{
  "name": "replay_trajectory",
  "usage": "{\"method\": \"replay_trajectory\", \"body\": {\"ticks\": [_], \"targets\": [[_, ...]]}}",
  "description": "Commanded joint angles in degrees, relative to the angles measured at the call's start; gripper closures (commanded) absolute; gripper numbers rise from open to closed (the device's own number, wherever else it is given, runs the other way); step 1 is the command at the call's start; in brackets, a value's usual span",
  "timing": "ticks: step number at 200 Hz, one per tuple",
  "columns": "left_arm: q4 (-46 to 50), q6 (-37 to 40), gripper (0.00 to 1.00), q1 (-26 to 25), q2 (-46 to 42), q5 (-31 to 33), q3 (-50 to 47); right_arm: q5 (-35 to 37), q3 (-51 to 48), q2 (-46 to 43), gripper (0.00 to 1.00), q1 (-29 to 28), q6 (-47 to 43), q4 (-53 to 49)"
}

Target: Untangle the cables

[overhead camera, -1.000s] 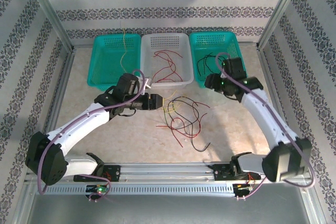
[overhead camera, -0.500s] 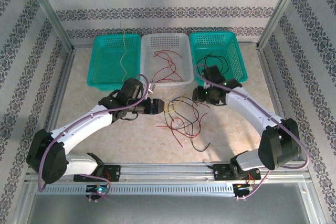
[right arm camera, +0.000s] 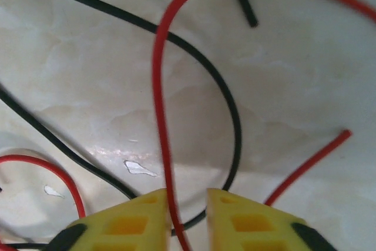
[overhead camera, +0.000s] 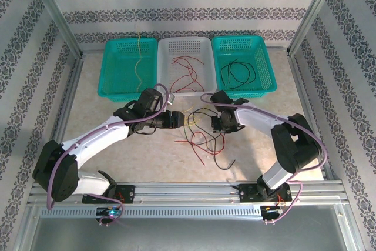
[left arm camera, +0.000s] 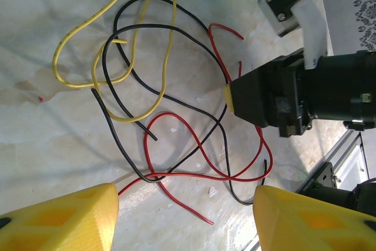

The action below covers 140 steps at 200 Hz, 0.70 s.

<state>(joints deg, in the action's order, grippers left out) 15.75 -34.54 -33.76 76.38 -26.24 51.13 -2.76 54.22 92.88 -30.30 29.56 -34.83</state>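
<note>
Two hands meet over the cables [overhead camera: 205,133], a loose tangle on the table [overhead camera: 94,107] in front of the baskets.
From the left: the left hand [overhead camera: 179,117] sits at the tangle's edge with its fingers [left arm camera: 59,218] spread wide and holding nothing, probably ready to steady a strand. Yellow, black and red loops cross in the middle. The right hand [right arm camera: 187,204] is low over the far side, drawn narrow around a red cable [right arm camera: 157,86] running between its fingers, apparently pinching it to draw it free.

right claw [right arm camera: 187,199]: grip on red cable [right arm camera: 157,86] unclear | left claw [left arm camera: 185,204]: cropped by bottom edge
</note>
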Motion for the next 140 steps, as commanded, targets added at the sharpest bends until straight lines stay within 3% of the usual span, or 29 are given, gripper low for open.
{"method": "replay_trajectory", "body": {"ticks": [1, 65, 140], "targets": [[-1.69, -0.87, 0.38, -0.78, -1.4, 0.97, -1.17, 0.81, 2.46, -0.51, 0.99, -1.41, -1.19, -0.33], [-5.08, -1.31, 0.38, -2.75, 3.03, 0.11, 1.17, -6.27, 8.32, -23.55, 1.0, -8.01, -1.16, -1.65], [-14.76, -2.53, 0.32, -6.41, 4.29, -2.9, 2.96, -6.41, 20.44, -31.09, 1.0, -9.5, 0.23, 2.46]]}}
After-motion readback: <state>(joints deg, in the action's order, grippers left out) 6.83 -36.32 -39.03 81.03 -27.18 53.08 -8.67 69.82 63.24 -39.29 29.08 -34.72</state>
